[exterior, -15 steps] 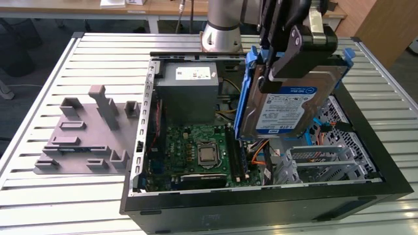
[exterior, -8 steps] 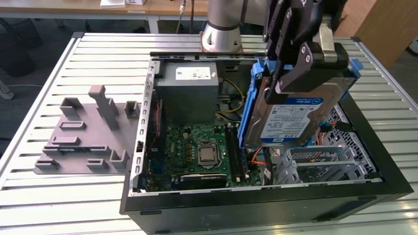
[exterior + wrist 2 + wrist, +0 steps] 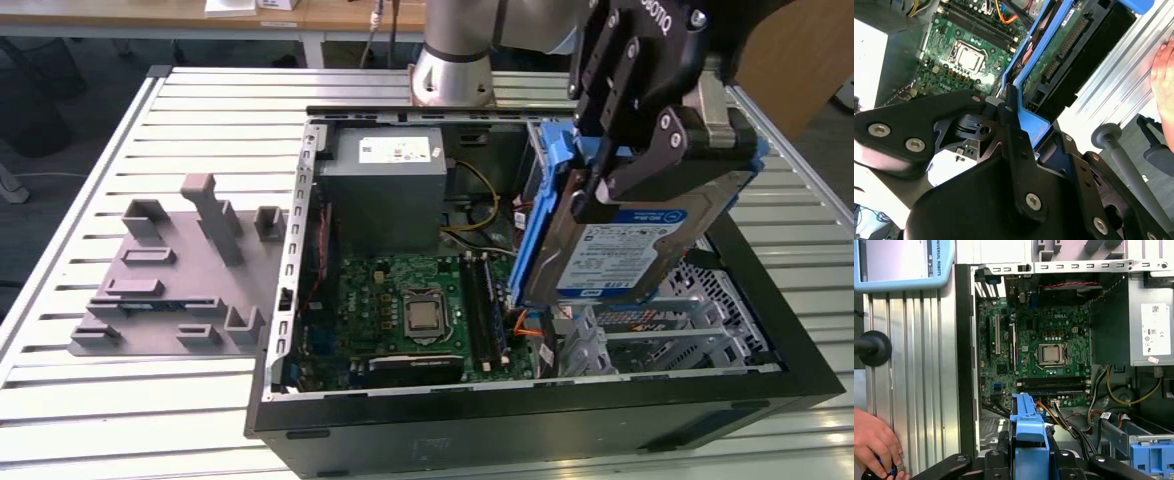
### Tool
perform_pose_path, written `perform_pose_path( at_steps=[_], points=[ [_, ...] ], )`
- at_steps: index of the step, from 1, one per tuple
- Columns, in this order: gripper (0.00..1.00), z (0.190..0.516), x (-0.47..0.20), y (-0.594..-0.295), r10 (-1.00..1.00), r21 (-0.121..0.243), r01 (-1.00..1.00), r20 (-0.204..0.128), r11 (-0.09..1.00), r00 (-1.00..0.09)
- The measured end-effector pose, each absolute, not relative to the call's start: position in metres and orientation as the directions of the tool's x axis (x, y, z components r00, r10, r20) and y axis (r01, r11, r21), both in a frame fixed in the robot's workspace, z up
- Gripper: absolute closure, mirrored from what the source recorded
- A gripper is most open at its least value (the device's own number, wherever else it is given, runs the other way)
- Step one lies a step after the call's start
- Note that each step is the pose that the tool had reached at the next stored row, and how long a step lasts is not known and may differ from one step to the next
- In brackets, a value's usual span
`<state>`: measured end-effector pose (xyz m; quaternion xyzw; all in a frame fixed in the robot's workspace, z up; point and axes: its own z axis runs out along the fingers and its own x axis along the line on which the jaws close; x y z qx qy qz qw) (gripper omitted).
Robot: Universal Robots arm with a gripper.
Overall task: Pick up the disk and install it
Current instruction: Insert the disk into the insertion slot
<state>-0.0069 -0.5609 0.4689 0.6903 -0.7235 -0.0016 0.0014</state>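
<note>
The disk (image 3: 627, 250) is a silver drive with a blue-and-white label and a blue plastic frame. It hangs tilted, nearly on edge, above the right side of the open computer case (image 3: 534, 400). My gripper (image 3: 638, 178) is shut on its upper end, black fingers clamping both faces. In the second wrist view the disk's green circuit-board side (image 3: 1054, 55) points down toward the case, with the gripper (image 3: 1009, 107) on its blue frame. In the first wrist view the blue frame (image 3: 1029, 432) sticks out from the gripper (image 3: 1029, 462) over the motherboard (image 3: 1049, 350).
Inside the case are the motherboard (image 3: 414, 310), a grey power supply (image 3: 387, 180) and a metal drive cage (image 3: 667, 325) under the disk. A grey fixture plate (image 3: 187, 270) lies on the slatted table at the exterior view's left. A person's hand (image 3: 874, 440) rests beside the case.
</note>
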Motion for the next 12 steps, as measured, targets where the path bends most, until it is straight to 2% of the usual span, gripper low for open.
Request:
perform_pose_path(
  at_steps=[12],
  points=[
    [0.64,0.463,0.007,-0.561,-0.997,0.004,-0.997,0.013,0.079,-0.079]
  ],
)
